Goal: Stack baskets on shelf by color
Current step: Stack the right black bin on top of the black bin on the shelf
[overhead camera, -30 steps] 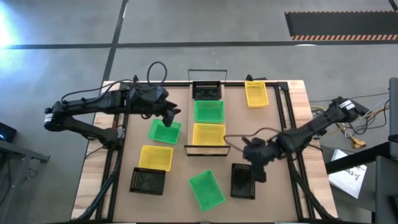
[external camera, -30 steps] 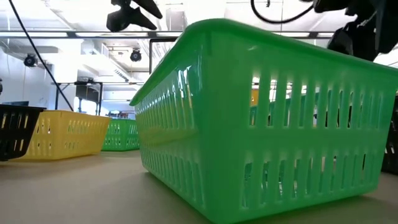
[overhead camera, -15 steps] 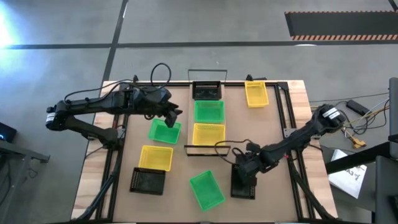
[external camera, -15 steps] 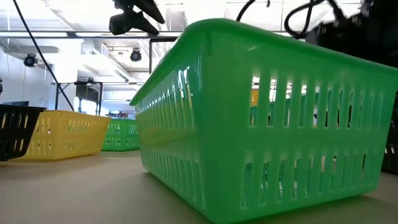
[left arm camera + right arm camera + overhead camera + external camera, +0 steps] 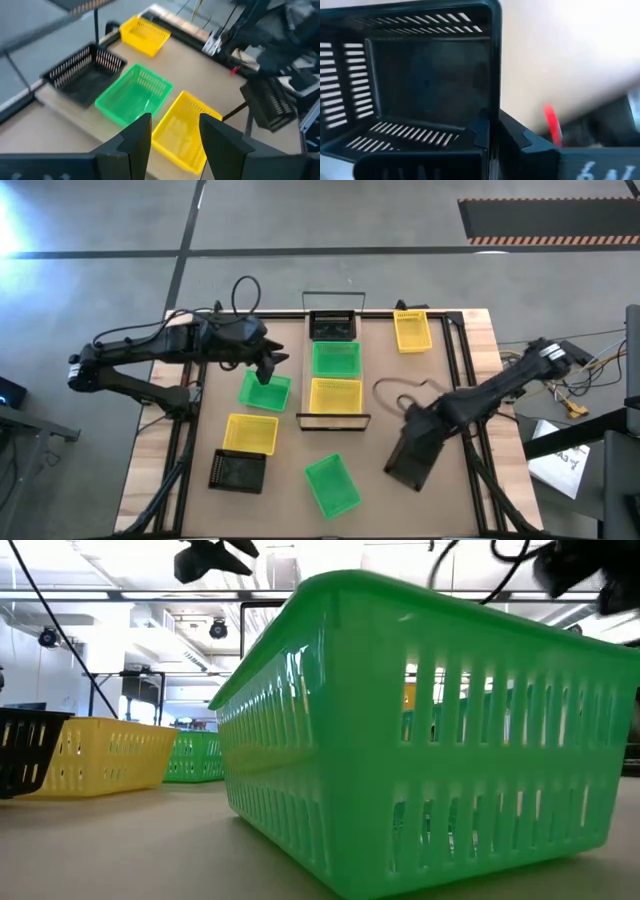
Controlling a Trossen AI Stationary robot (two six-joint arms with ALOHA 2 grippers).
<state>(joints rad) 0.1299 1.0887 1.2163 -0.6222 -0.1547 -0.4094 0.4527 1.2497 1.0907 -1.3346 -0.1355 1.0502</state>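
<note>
Since the last frame we've lifted the black basket [image 5: 413, 456] tilted off the table, right gripper [image 5: 492, 131] clamped on its rim; carry level to the shelf [image 5: 333, 420], left gripper [image 5: 172, 131] spread, idle.

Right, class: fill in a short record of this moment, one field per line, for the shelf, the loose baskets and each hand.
shelf: black, green and yellow basket in a row
right hand: shut on black basket, tilted
left hand: open, over the green basket left of the shelf
loose yellow basket: far right part of the table
</note>
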